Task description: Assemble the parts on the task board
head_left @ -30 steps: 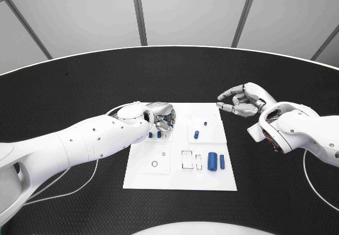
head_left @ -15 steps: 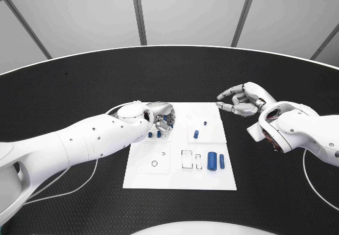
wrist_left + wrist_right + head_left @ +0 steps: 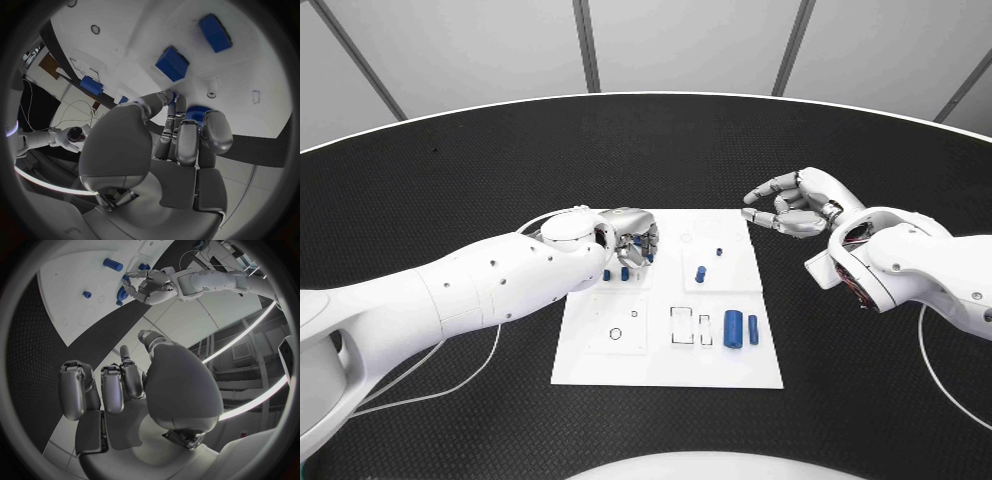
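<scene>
The task board (image 3: 668, 372) looks partly assembled to us: left hand (image 3: 629, 238) pinches a blue part (image 3: 195, 112), loose blue cylinders (image 3: 733, 329) remain; right hand (image 3: 790, 203) curled, holding nothing.

White left arm is extended from 8 o'clock toward centre, wrist bent down; silver many-fingered left hand (image 3: 629, 238) is held fingers-down, fingertips (image 3: 195, 114) pinched together on a small blue round part (image 3: 199, 111). White right arm is brought in from 3 o'clock, elbow raised. Silver right hand (image 3: 793, 204) is held at 2 o'clock, fingers (image 3: 114, 389) curled inward, nothing gripped.
</scene>
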Controlling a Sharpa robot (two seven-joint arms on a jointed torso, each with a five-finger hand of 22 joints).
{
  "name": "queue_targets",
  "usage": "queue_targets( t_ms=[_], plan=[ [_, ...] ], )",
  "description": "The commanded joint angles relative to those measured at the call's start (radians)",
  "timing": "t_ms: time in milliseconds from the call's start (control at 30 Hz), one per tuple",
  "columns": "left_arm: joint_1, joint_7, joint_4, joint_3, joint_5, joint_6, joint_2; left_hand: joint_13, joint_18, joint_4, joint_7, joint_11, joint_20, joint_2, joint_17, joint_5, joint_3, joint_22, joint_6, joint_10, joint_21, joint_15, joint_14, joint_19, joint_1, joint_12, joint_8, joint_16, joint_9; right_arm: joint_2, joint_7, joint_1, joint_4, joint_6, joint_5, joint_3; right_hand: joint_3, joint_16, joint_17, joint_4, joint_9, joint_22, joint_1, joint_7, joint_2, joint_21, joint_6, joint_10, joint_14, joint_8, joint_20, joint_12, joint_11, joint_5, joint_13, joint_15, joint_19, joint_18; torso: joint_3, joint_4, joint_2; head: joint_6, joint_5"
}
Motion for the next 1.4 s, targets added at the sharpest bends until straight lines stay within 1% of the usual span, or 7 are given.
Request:
queue_targets(
  t_ms=[33, 200, 267, 667, 900, 1133, 1400],
  plan=[
    [0.000, 0.000, 0.001, 0.000, 0.000, -0.003, 0.000, -0.029, -0.009, 0.000, -0.003, -0.004, -0.006, 0.013, -0.001, -0.001, 0.009, 0.002, 0.012, 0.013, 0.002, -0.010, 0.001, 0.004, 0.001, -0.023, -0.008, 0.007, 0.002, 0.000, 0.000, 0.000, 0.000, 0.000, 0.000, 0.000, 0.008, -0.005, 0.174, 0.000, -0.001, 0.179, 0.008, 0.000, -0.001, 0.002, 0.005, 0.006, 0.081, 0.007, -0.005, 0.005, -0.003, 0.005, 0.109, -0.007, 0.055, 0.013, -0.0001, 0.0002, 0.000, 0.000, 0.000],
    [0.000, -0.003, 0.001, 0.000, 0.000, -0.017, -0.001, -0.029, -0.009, -0.001, -0.005, -0.006, -0.007, 0.016, -0.002, -0.002, 0.011, 0.004, 0.022, 0.024, 0.004, -0.012, 0.001, 0.005, 0.001, -0.028, -0.009, 0.007, 0.004, 0.001, 0.001, 0.000, -0.001, -0.001, 0.000, 0.000, 0.008, -0.005, 0.174, 0.000, -0.001, 0.179, 0.008, 0.000, -0.001, 0.002, 0.005, 0.006, 0.081, 0.007, -0.005, 0.005, -0.003, 0.005, 0.109, -0.007, 0.055, 0.013, -0.0007, 0.0006, 0.000, 0.000, 0.001],
    [0.000, -0.004, 0.001, 0.000, 0.000, -0.019, -0.001, -0.028, -0.011, 0.001, -0.006, -0.008, -0.009, 0.021, -0.002, -0.002, 0.012, 0.010, 0.032, 0.034, 0.007, -0.014, 0.001, 0.007, -0.001, -0.032, -0.008, 0.007, 0.006, 0.001, 0.001, 0.000, -0.001, -0.001, 0.000, 0.000, 0.008, -0.005, 0.174, 0.000, -0.001, 0.179, 0.008, 0.000, -0.001, 0.002, 0.005, 0.006, 0.081, 0.007, -0.005, 0.005, -0.003, 0.005, 0.109, -0.007, 0.055, 0.013, -0.0007, 0.0008, 0.000, 0.000, 0.001],
    [0.000, -0.016, 0.000, 0.000, 0.000, -0.022, -0.002, -0.026, -0.012, 0.007, -0.009, -0.012, -0.012, 0.022, -0.003, -0.003, 0.005, 0.016, 0.050, 0.055, 0.011, -0.018, 0.001, 0.011, -0.014, -0.044, -0.011, 0.008, 0.009, 0.002, 0.001, 0.000, -0.002, 0.000, 0.000, 0.000, 0.008, -0.005, 0.174, 0.000, -0.001, 0.179, 0.008, 0.000, -0.001, 0.002, 0.005, 0.006, 0.081, 0.007, -0.005, 0.005, -0.003, 0.005, 0.109, -0.007, 0.055, 0.013, 0.0003, 0.0006, 0.000, 0.000, 0.001],
    [0.000, -0.021, 0.003, 0.000, 0.000, -0.030, -0.004, -0.026, -0.013, 0.011, -0.012, -0.015, -0.013, 0.023, -0.003, -0.004, 0.001, 0.019, 0.058, 0.063, 0.012, -0.019, 0.001, 0.013, -0.022, -0.050, -0.013, 0.008, 0.011, 0.001, 0.002, 0.000, -0.001, -0.001, 0.000, 0.000, 0.008, -0.005, 0.174, 0.000, -0.001, 0.179, 0.008, 0.000, -0.001, 0.002, 0.005, 0.006, 0.081, 0.007, -0.005, 0.005, -0.003, 0.005, 0.109, -0.007, 0.055, 0.013, -0.0004, 0.0006, 0.000, 0.001, 0.001],
    [0.000, -0.028, 0.009, 0.000, 0.000, -0.045, -0.009, -0.024, -0.014, 0.014, -0.016, -0.019, -0.015, 0.032, -0.004, -0.003, 0.001, 0.026, 0.071, 0.075, 0.016, -0.023, 0.002, 0.016, -0.022, -0.057, -0.014, 0.008, 0.014, 0.000, 0.002, 0.000, -0.001, -0.002, 0.000, 0.000, 0.008, -0.005, 0.174, 0.000, -0.001, 0.179, 0.008, 0.000, -0.001, 0.002, 0.005, 0.006, 0.081, 0.007, -0.005, 0.005, -0.003, 0.005, 0.109, -0.007, 0.055, 0.013, -0.0008, 0.0011, -0.001, 0.002, 0.000],
    [0.000, -0.035, 0.025, 0.000, 0.000, -0.057, -0.021, -0.024, -0.014, 0.013, -0.016, -0.019, -0.015, 0.031, -0.003, -0.003, 0.000, 0.028, 0.072, 0.076, 0.017, -0.024, 0.002, 0.017, -0.022, -0.058, -0.014, 0.009, 0.014, 0.000, 0.003, 0.000, -0.001, -0.003, 0.000, 0.000, 0.008, -0.005, 0.174, 0.000, -0.001, 0.179, 0.008, 0.000, -0.001, 0.002, 0.005, 0.006, 0.081, 0.007, -0.005, 0.005, -0.003, 0.005, 0.109, -0.007, 0.055, 0.013, -0.0015, 0.0018, 0.000, 0.004, 0.000]
  ],
)
